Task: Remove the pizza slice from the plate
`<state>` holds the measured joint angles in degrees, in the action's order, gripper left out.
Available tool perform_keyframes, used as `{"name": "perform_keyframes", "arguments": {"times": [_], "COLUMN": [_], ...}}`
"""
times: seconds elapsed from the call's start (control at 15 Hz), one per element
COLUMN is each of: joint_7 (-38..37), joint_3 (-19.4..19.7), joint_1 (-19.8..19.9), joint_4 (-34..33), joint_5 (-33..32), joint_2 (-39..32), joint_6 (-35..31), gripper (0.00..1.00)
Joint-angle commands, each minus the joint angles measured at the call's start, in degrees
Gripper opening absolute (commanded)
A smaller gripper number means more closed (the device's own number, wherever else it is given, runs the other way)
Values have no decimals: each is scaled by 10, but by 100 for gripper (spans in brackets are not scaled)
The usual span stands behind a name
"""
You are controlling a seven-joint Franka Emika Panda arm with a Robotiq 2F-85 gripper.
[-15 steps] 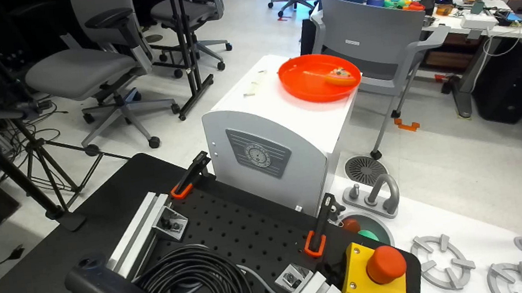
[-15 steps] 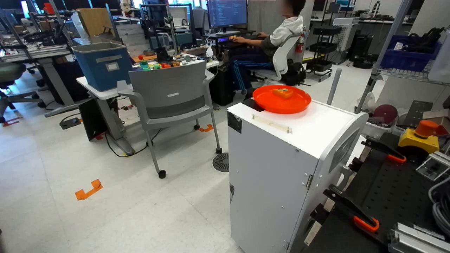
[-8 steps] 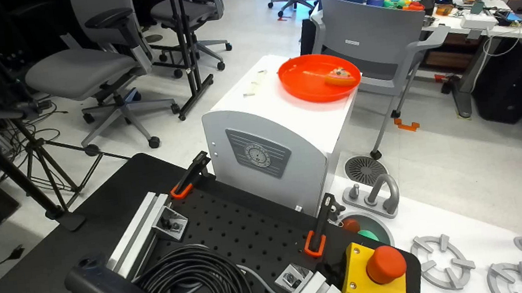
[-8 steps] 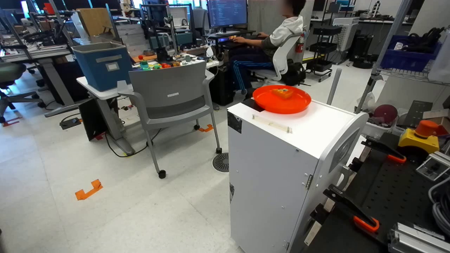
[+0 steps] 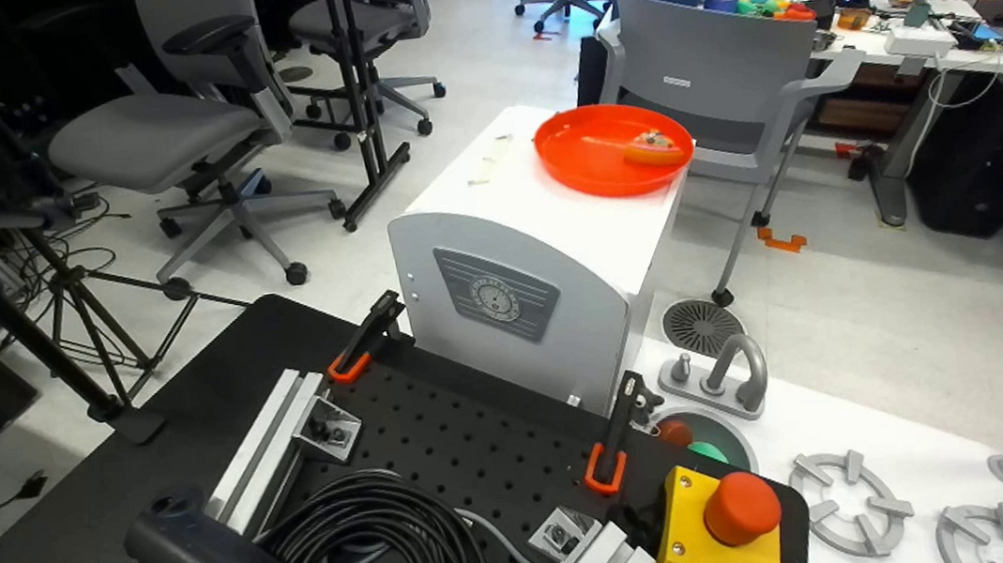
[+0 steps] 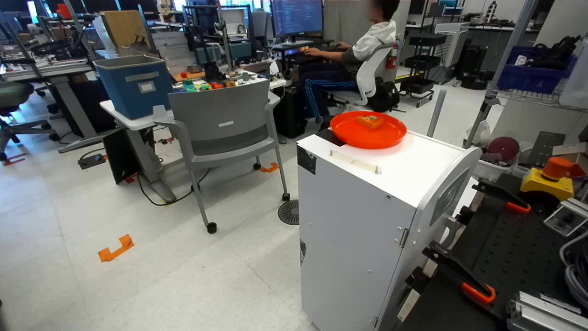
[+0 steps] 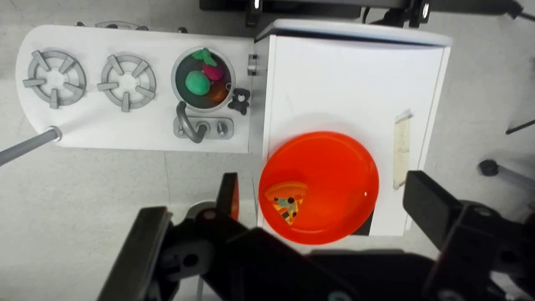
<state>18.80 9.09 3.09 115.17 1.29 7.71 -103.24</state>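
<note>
The pizza slice (image 7: 287, 200) is a small orange-yellow wedge with dark spots. It lies flat in the bright orange plate (image 7: 334, 175), near the rim on the left in the wrist view. The slice also shows in both exterior views (image 5: 654, 147) (image 6: 369, 122), as does the plate (image 5: 586, 149) (image 6: 381, 137). The plate sits on top of a white box (image 7: 355, 83). My gripper (image 7: 329, 194) is wide open and empty in the wrist view, its fingers apart on either side of the plate and seemingly above it. The gripper is out of sight in both exterior views.
A toy stove counter with burners (image 7: 127, 82), a faucet (image 7: 193, 125) and a metal bowl (image 7: 228, 75) of toy food adjoins the box. A grey chair (image 6: 220, 122) stands nearby. Clamps (image 5: 612, 439) and a yellow emergency-stop box (image 5: 716, 545) are on the black table.
</note>
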Motion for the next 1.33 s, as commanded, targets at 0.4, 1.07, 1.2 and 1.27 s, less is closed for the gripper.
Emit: {"name": "perform_keyframes", "arguments": {"times": [0.4, 1.07, 1.2, 1.27], "joint_7": [0, -135, -132, -133], "joint_3": [-14, -45, -48, -49], "joint_1": [7, -1, -1, 0], "joint_4": [-11, 5, 1, 0], "joint_5": [-7, -3, 2, 1], "joint_2": [-16, -64, -78, -85], "joint_6": [25, -72, -62, -62], "gripper": [100, 100, 100, 100]}}
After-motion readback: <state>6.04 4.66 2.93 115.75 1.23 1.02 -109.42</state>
